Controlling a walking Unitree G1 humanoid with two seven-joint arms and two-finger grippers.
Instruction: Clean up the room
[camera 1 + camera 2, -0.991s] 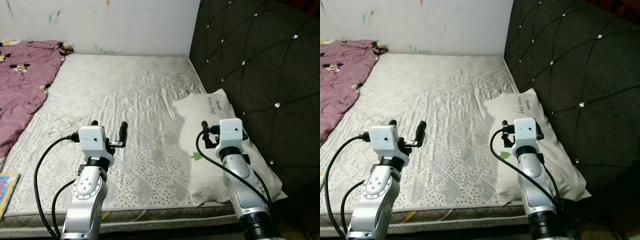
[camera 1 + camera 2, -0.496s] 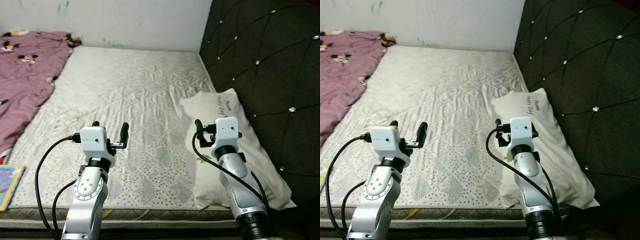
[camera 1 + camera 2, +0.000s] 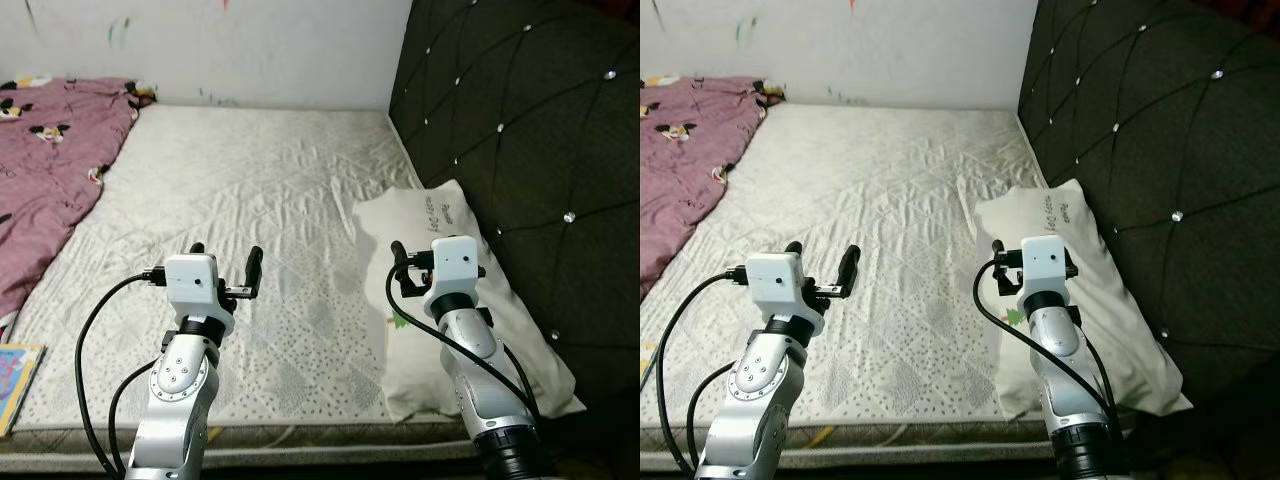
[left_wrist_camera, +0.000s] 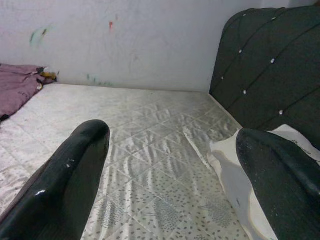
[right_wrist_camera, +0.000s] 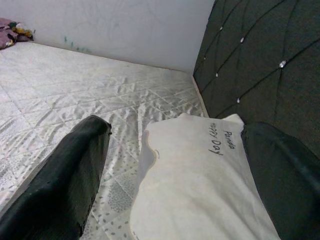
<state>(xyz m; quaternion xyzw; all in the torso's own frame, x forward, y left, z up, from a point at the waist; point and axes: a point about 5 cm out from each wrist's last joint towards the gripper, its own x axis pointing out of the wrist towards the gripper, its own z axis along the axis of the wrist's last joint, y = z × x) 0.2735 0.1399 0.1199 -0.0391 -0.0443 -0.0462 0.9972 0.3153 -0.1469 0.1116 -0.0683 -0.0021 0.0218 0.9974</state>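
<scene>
A white pillow [image 3: 385, 230] with small writing lies on the right side of the mattress [image 3: 260, 190], against the black tufted headboard [image 3: 520, 120]. A crumpled maroon blanket [image 3: 50, 170] with cartoon prints covers the far left of the bed. My left gripper [image 3: 226, 255] is raised over the mattress's front part, open and holding nothing. My right gripper [image 5: 175, 127] is open and empty above the pillow [image 5: 200, 170], pointing along it.
A colourful book [image 3: 15, 372] lies on the mattress at the bed's front left corner. A white wall [image 3: 220, 50] with paint marks runs behind the bed. The headboard closes off the right side.
The camera has swayed, so the whole scene shifted a little. Both grippers keep the same raised, open pose, and nothing on the bed has moved.
</scene>
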